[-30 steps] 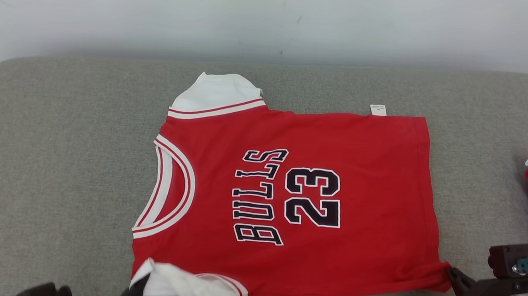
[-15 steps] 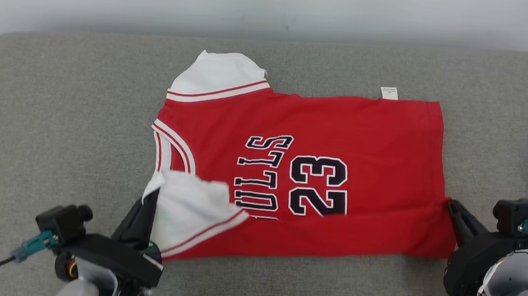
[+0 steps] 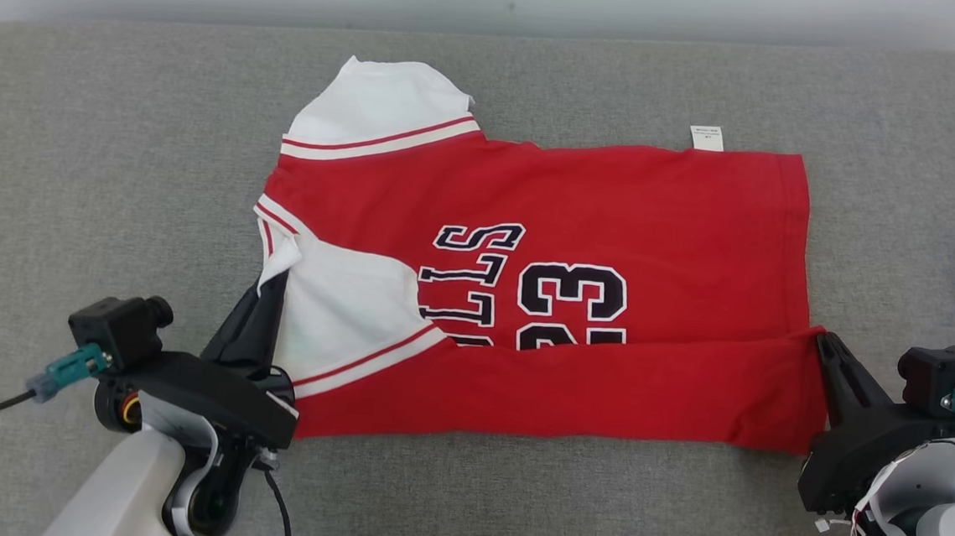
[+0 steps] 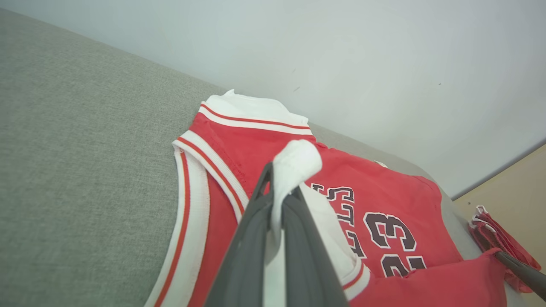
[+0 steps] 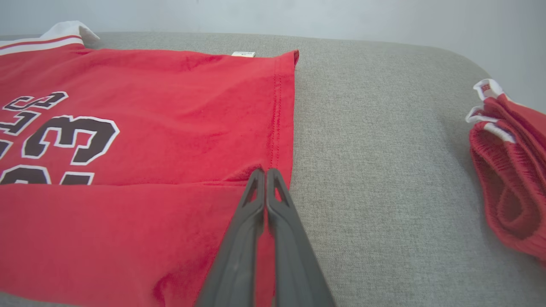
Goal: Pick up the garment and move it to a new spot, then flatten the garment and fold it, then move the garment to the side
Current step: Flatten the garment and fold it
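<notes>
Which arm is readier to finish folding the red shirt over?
Left, probably: the left gripper pinches the white sleeve, laid over the jersey lettering; the right gripper holds the hem corner less far across, so it should follow.

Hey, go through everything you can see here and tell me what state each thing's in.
jersey: spread out face up, near edge folded over the lower part of the lettering.
left gripper: shut on the jersey's white near sleeve.
right gripper: shut on the jersey's near hem corner.
red garment pile: folded, lying apart to the right, untouched.
</notes>
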You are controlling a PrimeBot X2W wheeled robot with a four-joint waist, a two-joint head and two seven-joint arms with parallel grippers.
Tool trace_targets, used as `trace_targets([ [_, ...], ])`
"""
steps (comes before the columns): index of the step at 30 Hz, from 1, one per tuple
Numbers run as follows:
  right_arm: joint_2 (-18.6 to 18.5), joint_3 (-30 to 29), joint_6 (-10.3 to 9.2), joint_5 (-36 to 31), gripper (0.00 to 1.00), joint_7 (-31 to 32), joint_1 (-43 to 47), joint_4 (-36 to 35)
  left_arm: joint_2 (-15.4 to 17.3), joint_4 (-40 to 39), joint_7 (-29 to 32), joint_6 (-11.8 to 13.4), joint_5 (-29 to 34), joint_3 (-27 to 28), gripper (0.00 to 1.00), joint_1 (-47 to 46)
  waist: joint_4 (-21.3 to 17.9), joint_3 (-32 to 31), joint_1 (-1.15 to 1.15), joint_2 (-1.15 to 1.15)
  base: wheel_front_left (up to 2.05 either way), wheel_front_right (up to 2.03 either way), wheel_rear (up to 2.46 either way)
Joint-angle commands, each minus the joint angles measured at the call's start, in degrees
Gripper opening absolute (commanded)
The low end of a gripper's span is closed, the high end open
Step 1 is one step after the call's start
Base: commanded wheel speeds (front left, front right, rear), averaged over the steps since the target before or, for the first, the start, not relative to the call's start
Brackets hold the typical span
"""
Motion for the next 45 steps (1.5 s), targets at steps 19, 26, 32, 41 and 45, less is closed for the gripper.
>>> trace_targets([
  [19, 1.8, 0.4, -0.15, -1.6, 1.0, -4.7, -4.7, 5.7, -0.7, 10.1, -2.5, 0.8, 4.2, -0.8, 1.0, -6.5, -1.5, 0.4, -0.01, -0.01, 0.0, 0.0, 0.0],
  [26, 1.7, -0.9, -0.15, -1.9, 1.0, -3.8, -2.7, 4.7, 0.2, 7.6, -3.7, 3.9, 10.1, 1.2, 1.0, -2.1, -1.3, -1.5, -0.01, -0.01, 0.0, 0.0, 0.0],
  [32, 4.2, -3.6, -0.15, -3.3, 1.0, -3.0, 0.5, 1.9, 0.6, 0.6, -3.7, 7.9, 19.3, 4.6, 1.0, 7.6, -1.0, -3.4, -0.01, -0.01, 0.0, 0.0, 0.0],
  [41, 7.5, -6.4, -0.15, -6.1, 1.0, -2.5, 4.6, 2.3, 0.0, 1.2, -3.7, 10.8, 25.7, 4.5, 1.0, 15.0, -0.7, -4.3, -0.01, -0.01, 0.0, 0.0, 0.0],
  [45, 8.3, -7.3, -0.15, -7.3, 1.0, -1.6, 3.4, 4.5, -0.8, 3.1, -3.7, 11.3, 26.7, 5.0, 1.0, 13.9, -0.7, -3.4, -0.01, -0.01, 0.0, 0.0, 0.0],
])
